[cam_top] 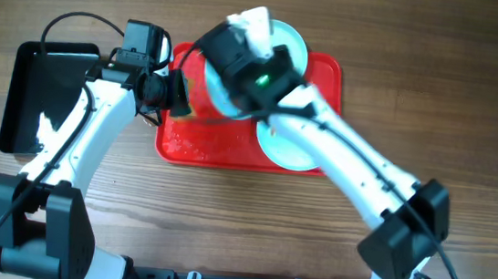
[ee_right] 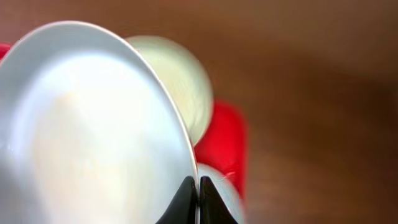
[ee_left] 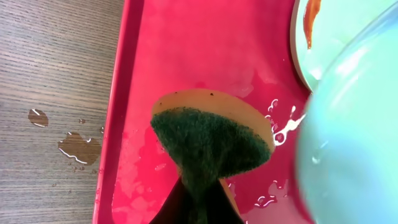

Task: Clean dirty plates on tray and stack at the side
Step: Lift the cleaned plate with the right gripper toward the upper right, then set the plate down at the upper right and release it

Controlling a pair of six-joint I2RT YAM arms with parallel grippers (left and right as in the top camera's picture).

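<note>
The red tray [cam_top: 180, 142] lies mid-table, wet. My right gripper [ee_right: 198, 186] is shut on the rim of a pale plate [ee_right: 87, 124] and holds it tilted on edge above the tray's middle. My left gripper [ee_left: 199, 202] is shut on a sponge [ee_left: 211, 137] with a green scouring face and an orange body. The sponge is just left of the held plate [ee_left: 354, 124], and I cannot tell if they touch. A second plate [cam_top: 297, 42] with an orange smear [ee_left: 311, 18] lies at the tray's far edge. A third plate [cam_top: 289, 151] lies at the near right.
A glossy black tray [cam_top: 34, 91] stands to the left of the red one. Water drops [ee_left: 78, 146] lie on the wooden table beside the red tray's left edge. Water films the tray floor [ee_left: 280, 130].
</note>
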